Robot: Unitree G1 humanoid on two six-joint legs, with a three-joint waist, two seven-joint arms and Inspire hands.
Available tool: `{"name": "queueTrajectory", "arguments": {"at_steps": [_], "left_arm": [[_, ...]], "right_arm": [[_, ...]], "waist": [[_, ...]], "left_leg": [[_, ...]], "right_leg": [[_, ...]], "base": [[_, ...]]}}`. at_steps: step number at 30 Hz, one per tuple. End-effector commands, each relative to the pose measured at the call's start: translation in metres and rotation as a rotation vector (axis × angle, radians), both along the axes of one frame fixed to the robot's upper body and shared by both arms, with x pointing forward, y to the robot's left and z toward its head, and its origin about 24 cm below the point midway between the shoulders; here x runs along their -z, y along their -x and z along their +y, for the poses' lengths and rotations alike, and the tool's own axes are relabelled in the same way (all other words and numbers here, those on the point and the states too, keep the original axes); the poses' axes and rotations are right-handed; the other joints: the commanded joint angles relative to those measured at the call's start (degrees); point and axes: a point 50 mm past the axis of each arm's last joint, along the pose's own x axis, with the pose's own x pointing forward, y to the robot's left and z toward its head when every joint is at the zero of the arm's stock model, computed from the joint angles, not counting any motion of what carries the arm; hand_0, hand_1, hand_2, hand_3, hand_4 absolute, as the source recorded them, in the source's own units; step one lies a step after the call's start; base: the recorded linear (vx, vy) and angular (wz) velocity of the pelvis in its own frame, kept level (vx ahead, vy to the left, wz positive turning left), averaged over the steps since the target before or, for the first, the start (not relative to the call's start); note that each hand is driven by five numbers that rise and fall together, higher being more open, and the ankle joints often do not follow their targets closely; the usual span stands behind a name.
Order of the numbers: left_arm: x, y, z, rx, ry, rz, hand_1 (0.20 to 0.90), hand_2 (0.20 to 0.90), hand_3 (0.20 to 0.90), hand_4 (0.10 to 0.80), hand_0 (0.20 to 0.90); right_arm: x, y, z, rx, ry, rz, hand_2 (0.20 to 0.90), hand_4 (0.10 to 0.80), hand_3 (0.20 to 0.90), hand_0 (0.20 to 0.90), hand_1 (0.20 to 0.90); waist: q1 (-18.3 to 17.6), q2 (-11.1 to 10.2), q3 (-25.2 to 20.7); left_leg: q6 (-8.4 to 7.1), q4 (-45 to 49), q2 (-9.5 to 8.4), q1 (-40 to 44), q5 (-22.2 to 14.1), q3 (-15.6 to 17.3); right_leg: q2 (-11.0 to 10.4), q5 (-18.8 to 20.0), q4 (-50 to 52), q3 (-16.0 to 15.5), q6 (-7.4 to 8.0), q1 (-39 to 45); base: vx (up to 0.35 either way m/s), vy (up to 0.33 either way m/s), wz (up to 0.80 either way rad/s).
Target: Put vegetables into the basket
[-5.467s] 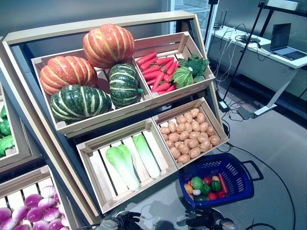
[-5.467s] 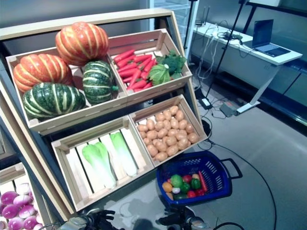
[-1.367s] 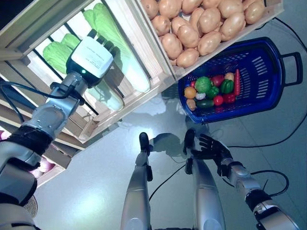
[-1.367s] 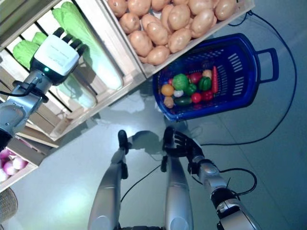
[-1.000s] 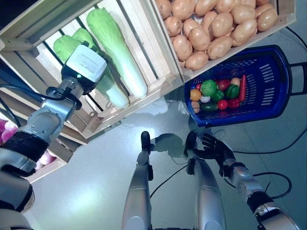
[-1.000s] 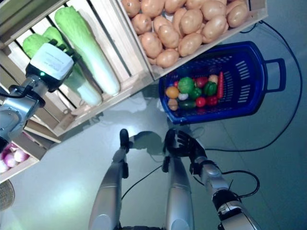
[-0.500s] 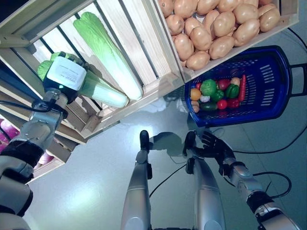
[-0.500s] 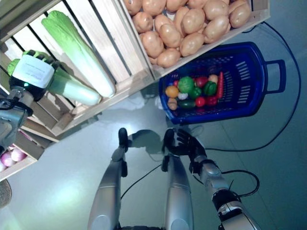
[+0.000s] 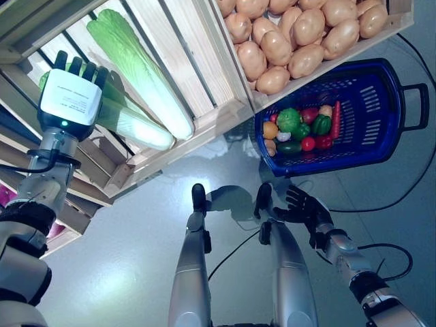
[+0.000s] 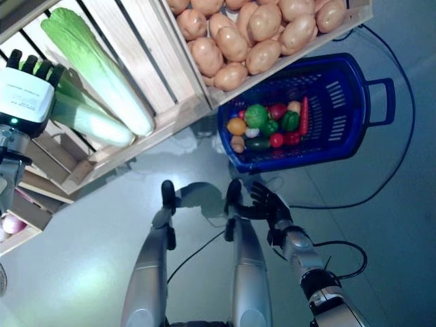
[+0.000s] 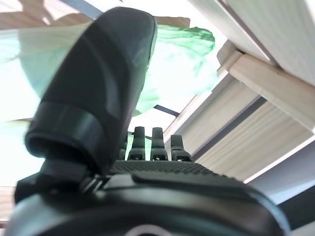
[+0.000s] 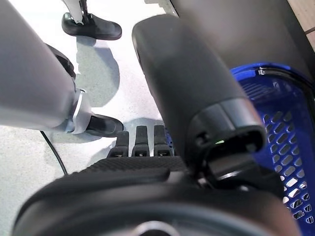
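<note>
- While the left hand (image 9: 67,95) is open over one cabbage (image 9: 129,121) in the lower left crate (image 9: 204,129), its fingers are spread at the green leafy end, and the white stem end points toward the front rim of the crate.
- Just beside it lies a second cabbage (image 9: 139,71), longer, along the wooden slats of the same crate.
- Between the cabbage under the left hand and the basket (image 9: 378,119) stand the front rim of the crate and its corner post.
- Next to this crate, on its right, is another crate (image 9: 402,17) full of potatoes (image 9: 300,34), and its front corner hangs over the back edge of the basket.
- On the floor (image 9: 122,259) under the potato crate stands the blue basket with a black handle (image 9: 419,105) on its far side.
- Inside the basket are already small vegetables (image 9: 303,129): green, red, orange and white pieces, all gathered at the side nearest the shelf.
- Low and near the basket hangs the right hand (image 9: 303,208), holding nothing, with its fingers loosely spread and pointing at the floor.
- At the far left edge, a lower crate shows some purple vegetables (image 10: 12,223).
- Everything stands on a pale grey, glossy floor, which reflects light.
</note>
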Motion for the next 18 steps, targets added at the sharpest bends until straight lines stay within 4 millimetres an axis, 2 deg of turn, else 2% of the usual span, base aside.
{"name": "queueTrajectory", "arguments": {"at_steps": [1, 7, 12, 14, 15, 16, 18], "left_arm": [[-0.06, 0.013, 0.017, -0.045, 0.1, -0.36, 0.9, 0.9, 0.9, 0.8, 0.9], [-0.055, 0.01, 0.015, -0.022, 0.12, -0.381, 0.9, 0.9, 0.9, 0.8, 0.9], [-0.061, 0.008, 0.013, -0.023, 0.131, -0.398, 0.9, 0.9, 0.9, 0.8, 0.9], [-0.063, 0.008, 0.013, -0.025, 0.132, -0.4, 0.731, 0.731, 0.731, 0.687, 0.731], [-0.064, 0.008, 0.013, -0.024, 0.131, -0.407, 0.568, 0.568, 0.568, 0.579, 0.568], [-0.064, 0.008, 0.013, -0.024, 0.13, -0.408, 0.3, 0.3, 0.3, 0.4, 0.3], [-0.066, 0.007, 0.012, -0.028, 0.132, -0.409, 0.3, 0.3, 0.3, 0.4, 0.3]], "right_arm": [[-0.008, 0.007, -0.001, 0.006, 0.015, -0.084, 0.9, 0.8, 0.9, 0.9, 0.9], [-0.013, 0.005, 0.003, 0.001, 0.013, -0.102, 0.9, 0.8, 0.9, 0.9, 0.9], [-0.018, 0.003, 0.005, 0.001, 0.011, -0.121, 0.9, 0.8, 0.9, 0.9, 0.9], [-0.018, 0.003, 0.005, 0.001, 0.009, -0.123, 0.9, 0.8, 0.9, 0.9, 0.9], [-0.019, 0.003, 0.005, -0.003, 0.012, -0.126, 0.9, 0.8, 0.9, 0.9, 0.9], [-0.019, 0.003, 0.006, -0.003, 0.012, -0.127, 0.9, 0.8, 0.9, 0.9, 0.9], [-0.02, 0.002, 0.006, 0.004, 0.008, -0.13, 0.9, 0.8, 0.9, 0.9, 0.9]], "waist": [[-0.7, -0.8, 0.0], [-0.9, -1.6, 0.0], [-1.1, -1.9, 0.0], [-1.1, -2.0, 0.0], [-1.2, -2.0, 0.0], [-1.2, -2.1, 0.0], [-1.3, -2.1, 0.0]], "left_leg": [[-0.9, 5.8, 0.71, -4.8, -1.3, 0.9], [-0.86, 6.3, 0.85, -5.8, -1.5, 0.5], [-0.86, 6.4, 1.05, -6.3, -1.5, 0.5], [-0.91, 6.4, 1.09, -6.5, -1.4, 0.4], [-0.92, 6.1, 1.12, -6.4, -1.4, 0.4], [-0.91, 6.2, 1.14, -6.4, -1.4, 0.4], [-0.84, 6.4, 1.23, -6.6, -1.5, 0.4]], "right_leg": [[-0.5, -1.4, -1.8, 0.5, 2.04, 4.2], [-0.3, -1.6, -0.9, 0.6, 1.96, 3.1], [-0.3, -1.7, -0.6, 0.5, 1.95, 2.5], [-0.3, -1.7, -0.6, 0.5, 2.0, 2.3], [-0.3, -1.6, -0.9, 0.4, 2.03, 2.3], [-0.3, -1.6, -0.8, 0.4, 2.02, 2.3], [-0.3, -1.8, -0.4, 0.5, 1.96, 2.1]], "base": [[0.0, 0.0, 0.0], [0.0, 0.0, 0.0], [0.0, 0.0, 0.0], [0.0, 0.0, 0.0], [0.0, 0.0, 0.0], [0.0, 0.0, 0.0], [0.0, 0.0, 0.0]]}}
